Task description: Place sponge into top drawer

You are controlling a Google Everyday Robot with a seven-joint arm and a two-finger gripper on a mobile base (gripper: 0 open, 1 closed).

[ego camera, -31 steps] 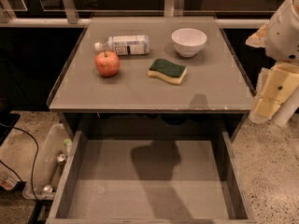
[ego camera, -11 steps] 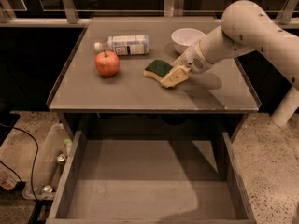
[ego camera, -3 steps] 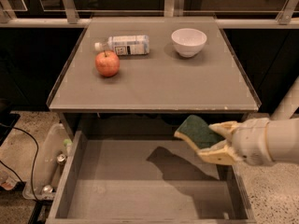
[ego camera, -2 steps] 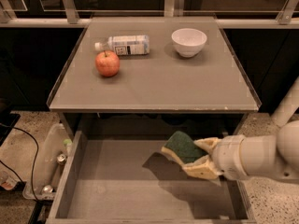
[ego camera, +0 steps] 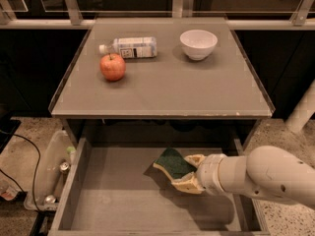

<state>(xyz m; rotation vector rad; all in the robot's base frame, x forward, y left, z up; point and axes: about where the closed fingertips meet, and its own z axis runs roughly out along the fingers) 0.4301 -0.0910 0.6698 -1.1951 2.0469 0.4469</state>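
The sponge (ego camera: 172, 163), dark green on top with a yellow body, is tilted and held inside the open top drawer (ego camera: 106, 200), low over its grey floor. My gripper (ego camera: 189, 173) reaches in from the right on a thick white arm and is shut on the sponge's right end. One cream finger (ego camera: 194, 159) lies over the sponge's top edge, the other is under it. I cannot tell whether the sponge touches the drawer floor.
On the grey tabletop (ego camera: 162, 90) stand a red apple (ego camera: 112, 67), a lying plastic bottle (ego camera: 129, 47) and a white bowl (ego camera: 198, 44). A bin with cans (ego camera: 51, 173) sits on the floor left of the drawer. A white post (ego camera: 301, 111) stands at right.
The gripper has carried the sponge from the tabletop down into the drawer, moving left and lower over the last second.
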